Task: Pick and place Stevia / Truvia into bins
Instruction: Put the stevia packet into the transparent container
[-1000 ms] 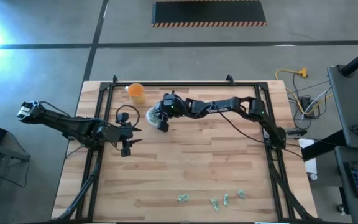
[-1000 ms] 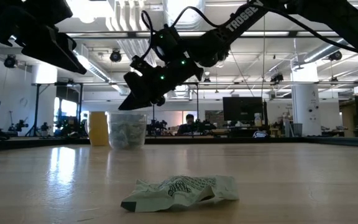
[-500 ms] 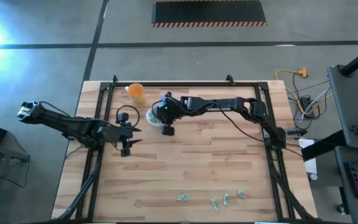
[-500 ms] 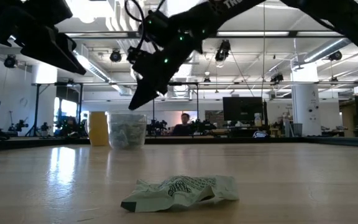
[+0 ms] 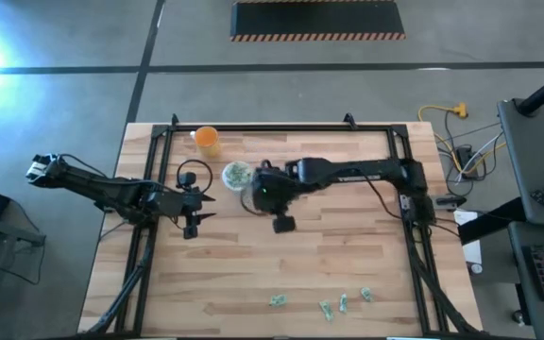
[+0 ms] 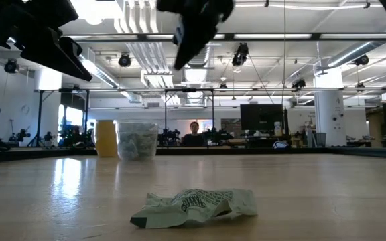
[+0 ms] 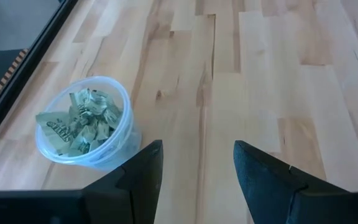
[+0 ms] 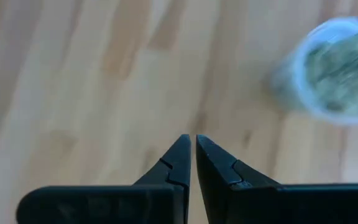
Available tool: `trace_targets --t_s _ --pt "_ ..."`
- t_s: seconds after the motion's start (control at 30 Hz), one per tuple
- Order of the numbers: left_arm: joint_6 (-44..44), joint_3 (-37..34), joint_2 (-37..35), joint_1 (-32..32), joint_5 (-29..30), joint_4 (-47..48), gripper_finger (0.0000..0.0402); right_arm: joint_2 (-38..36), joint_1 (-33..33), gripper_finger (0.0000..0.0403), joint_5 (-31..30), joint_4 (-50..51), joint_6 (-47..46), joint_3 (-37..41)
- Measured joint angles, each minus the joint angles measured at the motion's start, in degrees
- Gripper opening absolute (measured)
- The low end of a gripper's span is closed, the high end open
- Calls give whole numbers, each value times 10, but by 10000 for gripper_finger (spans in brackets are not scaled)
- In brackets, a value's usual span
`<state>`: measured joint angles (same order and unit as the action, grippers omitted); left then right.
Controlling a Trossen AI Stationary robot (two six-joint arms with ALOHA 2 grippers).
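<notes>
Four loose Stevia / Truvia sachets [image 5: 321, 304] sit in a little scatter near the table's front edge in the high view, well apart from the clear cup [image 5: 237, 175] at the back, which already has a bunch of sachets inside. An orange cup [image 5: 206, 140] stands near it, toward the back corner. The right gripper [image 5: 280, 223] hangs over the middle of the table, between cup and scatter, so my guess is it's heading for another pickup. The left gripper [image 5: 191, 213] waits off to the cup's left.

Low view gives what the overhead can't: a crumpled sachet [image 6: 194, 203] up close, lying flat on the wood, and the clear cup [image 6: 137, 139] looking well filled. The dark shape at the top is probably the right gripper [image 6: 191, 27], well above the table.

Left wrist view shows that arm's fingers [image 7: 140, 171] spread wide with nothing between them, and the cup's contents [image 7: 79, 119] bunched up and rumpled.

Right wrist view shows its fingers [image 8: 178, 163] pinched together, tips nearly touching, holding nothing. The cup [image 8: 333, 68] sits off to one side there, blurred.
</notes>
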<state>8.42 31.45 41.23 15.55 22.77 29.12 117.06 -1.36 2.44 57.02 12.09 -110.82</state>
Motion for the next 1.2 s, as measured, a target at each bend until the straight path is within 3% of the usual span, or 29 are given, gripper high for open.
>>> trace_targets --t_s 0.3,0.43,0.7,0.8,1.03,1.2 --pt "2 -15 0 0 0 -6 180 -101 -128 18 4 51 -114 149" --pt "2 -20 0 -1 0 -21 180 -151 -192 18 1 21 -195 232" --pt "-2 -36 3 -1 -23 -84 180 -239 -328 18 -67 -67 -405 388" --pt "-31 -47 22 0 -81 -157 180 -261 -380 18 -121 -88 -495 434" --pt "-122 -95 140 0 -293 -465 180 -272 -476 18 -234 -105 -633 499" --pt "-129 -97 273 6 -328 -619 180 -271 -517 18 -280 -122 -702 523"
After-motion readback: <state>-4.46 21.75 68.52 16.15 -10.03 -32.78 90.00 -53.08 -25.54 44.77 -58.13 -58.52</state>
